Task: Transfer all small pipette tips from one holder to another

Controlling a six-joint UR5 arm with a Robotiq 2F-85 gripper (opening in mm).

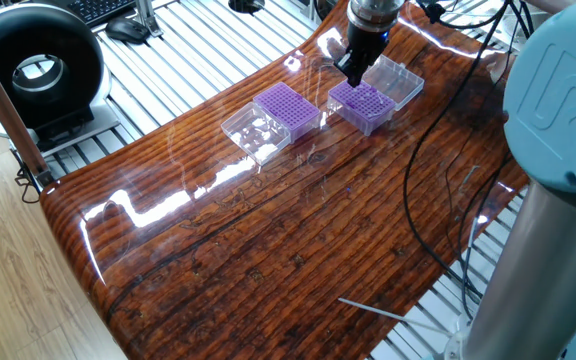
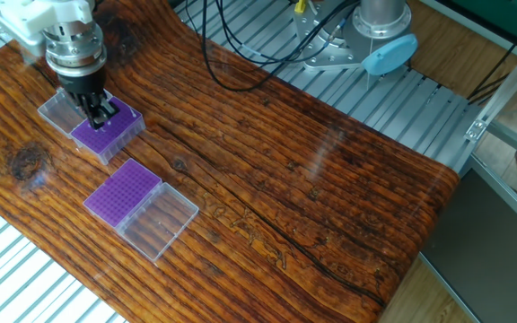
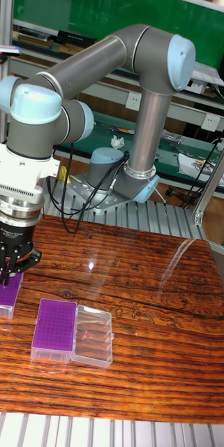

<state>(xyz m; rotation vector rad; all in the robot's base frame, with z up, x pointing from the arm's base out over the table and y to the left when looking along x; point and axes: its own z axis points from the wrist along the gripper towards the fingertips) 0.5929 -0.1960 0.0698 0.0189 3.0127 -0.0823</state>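
A few small pipette tips [image 1: 365, 102] are in the purple holder [image 2: 108, 131] right beneath the pincer [image 2: 100, 114]; its fingers sit narrow, and I cannot tell if they grip anything. The second purple holder [image 2: 124, 192] lies just beside.

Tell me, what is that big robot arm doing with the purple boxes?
The robot's gripper is reaching down over one purple box near the far end of the wooden table. That box holds a few small pipette tips, and the job is to move them into the other purple box nearby. Both boxes have their clear lids open. It is too small to tell whether the gripper has a tip.
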